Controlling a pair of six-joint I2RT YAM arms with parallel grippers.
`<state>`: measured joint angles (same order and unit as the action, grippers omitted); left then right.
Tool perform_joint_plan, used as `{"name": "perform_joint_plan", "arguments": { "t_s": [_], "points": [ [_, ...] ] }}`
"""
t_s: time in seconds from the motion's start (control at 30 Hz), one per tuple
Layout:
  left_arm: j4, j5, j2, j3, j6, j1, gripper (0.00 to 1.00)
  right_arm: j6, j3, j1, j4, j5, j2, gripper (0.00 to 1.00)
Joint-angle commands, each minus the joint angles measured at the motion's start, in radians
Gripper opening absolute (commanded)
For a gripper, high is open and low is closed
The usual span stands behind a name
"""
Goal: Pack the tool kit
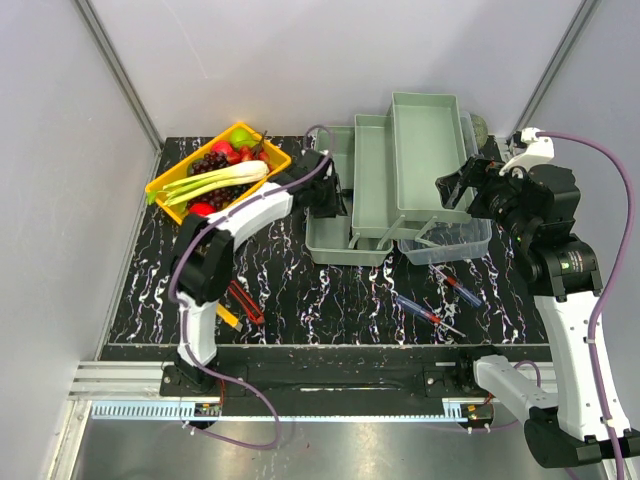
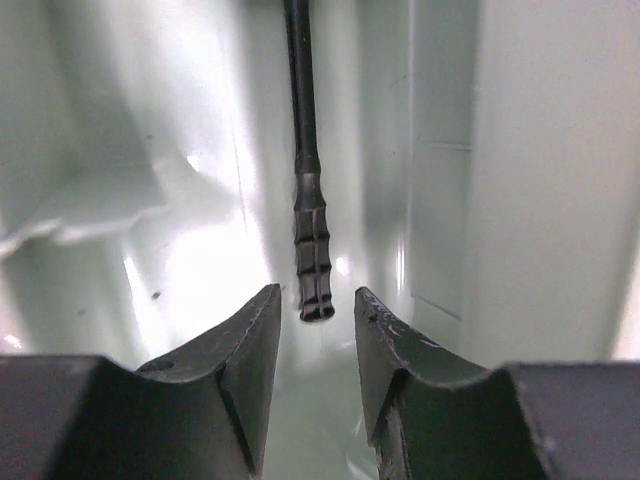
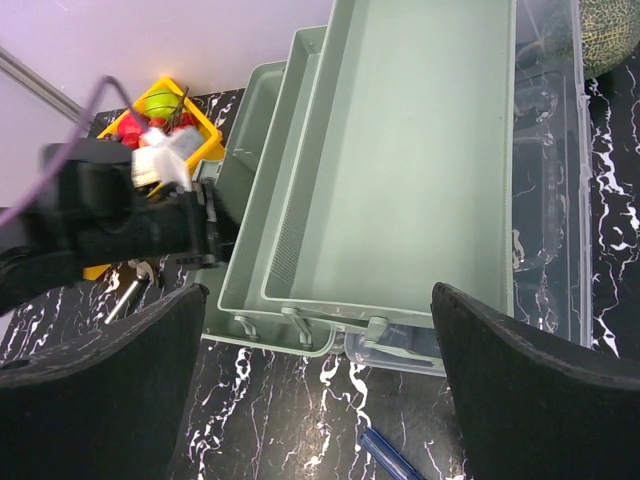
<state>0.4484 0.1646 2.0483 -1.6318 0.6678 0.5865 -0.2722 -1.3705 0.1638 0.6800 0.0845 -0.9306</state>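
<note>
A black marbled bench [image 1: 330,300] carries the open pale green toolbox [image 1: 400,170] at back centre, fold-out trays stepped upward, clear lid [image 1: 450,240] at its right. The left arm [image 1: 235,225] stretches forward, its gripper [image 2: 315,300] inside the box's left compartment, fingers slightly apart and empty. Only its wrist view shows a dark ribbed-handled tool [image 2: 310,240] just beyond the fingertips. The right arm [image 1: 560,270] bends leftward, its gripper [image 3: 320,390] spread wide by the trays. Two screwdrivers [image 1: 420,310] lie on the bench, nearer the front.
</note>
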Motion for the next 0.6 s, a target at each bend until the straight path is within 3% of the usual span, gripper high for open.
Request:
{"name": "perform_joint_plan", "arguments": {
  "t_s": [0.0,0.17,0.4,0.57],
  "points": [
    [0.053,-0.201,-0.218,0.024,-0.063,-0.007,0.39,0.016,-0.006,0.006,-0.007,-0.037,0.004,0.99],
    [0.134,-0.327,-0.391,0.104,-0.146,-0.046,0.47,0.007,-0.018,0.006,-0.01,-0.02,0.001,0.99],
    [0.269,-0.393,-0.58,0.302,-0.289,-0.151,0.95,-0.002,-0.039,0.006,-0.02,0.009,-0.013,0.99],
    [0.414,-0.494,-0.654,0.349,-0.29,-0.209,0.99,-0.001,-0.05,0.006,-0.023,0.015,-0.027,0.99]
  ]
}}
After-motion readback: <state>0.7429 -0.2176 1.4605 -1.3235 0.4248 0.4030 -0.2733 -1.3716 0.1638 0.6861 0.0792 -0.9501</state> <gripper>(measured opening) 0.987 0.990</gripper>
